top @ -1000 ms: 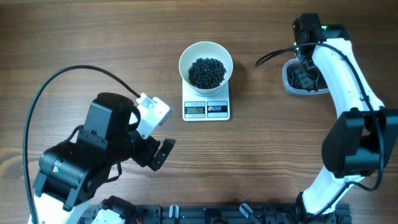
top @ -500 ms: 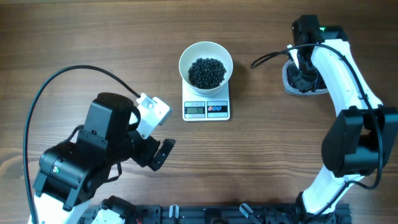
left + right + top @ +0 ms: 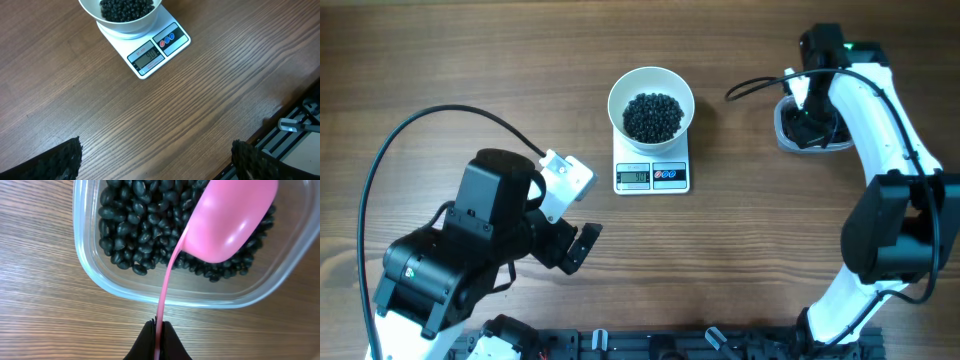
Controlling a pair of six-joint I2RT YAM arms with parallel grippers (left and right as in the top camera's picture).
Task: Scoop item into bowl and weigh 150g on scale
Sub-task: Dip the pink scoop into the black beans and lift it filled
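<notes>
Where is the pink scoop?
In the right wrist view, the pink scoop is over the black beans in the clear tub right of the scale, its handle pinched by the right gripper.

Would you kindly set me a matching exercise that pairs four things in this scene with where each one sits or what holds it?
Things:
1. round white bowl
2. small white digital scale
3. clear plastic tub
4. pink plastic scoop

Places or states:
A. handle pinched in the shut right gripper
B. on the table at the right, holding black beans
C. on top of the scale, holding black beans
D. under the bowl, display facing the robot

Pairs: 1-C, 2-D, 3-B, 4-A.
</notes>
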